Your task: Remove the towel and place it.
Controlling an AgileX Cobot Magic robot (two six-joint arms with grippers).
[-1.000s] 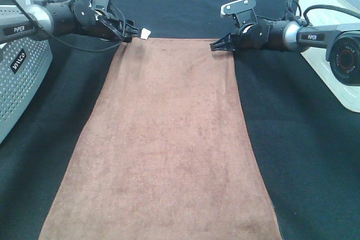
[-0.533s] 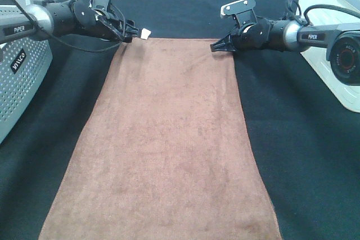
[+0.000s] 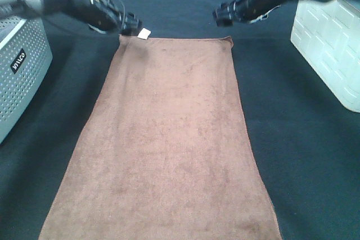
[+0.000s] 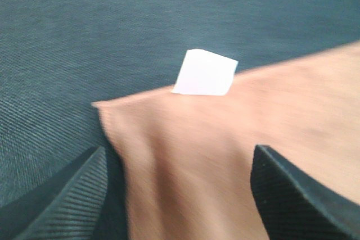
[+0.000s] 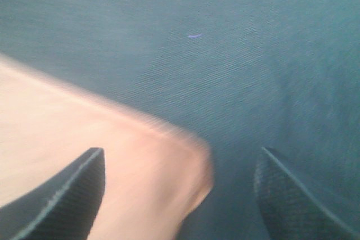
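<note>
**Two pincers, one towel, both far corners**

The towel (image 3: pixel 163 139) lies flat down the middle of the counter (image 3: pixel 315 155), from its near edge up toward its far edge. My left pincer (image 3: pixel 132 26) is spread wide over the corner with the white tag (image 3: pixel 144 34), holding nothing. My right pincer (image 3: pixel 220 15) is spread too, above the other far corner, and empty.

To do this well, I think I should keep raising both together, draw back from the cloth, and leave it flat.

I count one towel, one tag, two pincers, one grey basket (image 3: pixel 22 71) and one white box (image 3: pixel 329 49).
</note>
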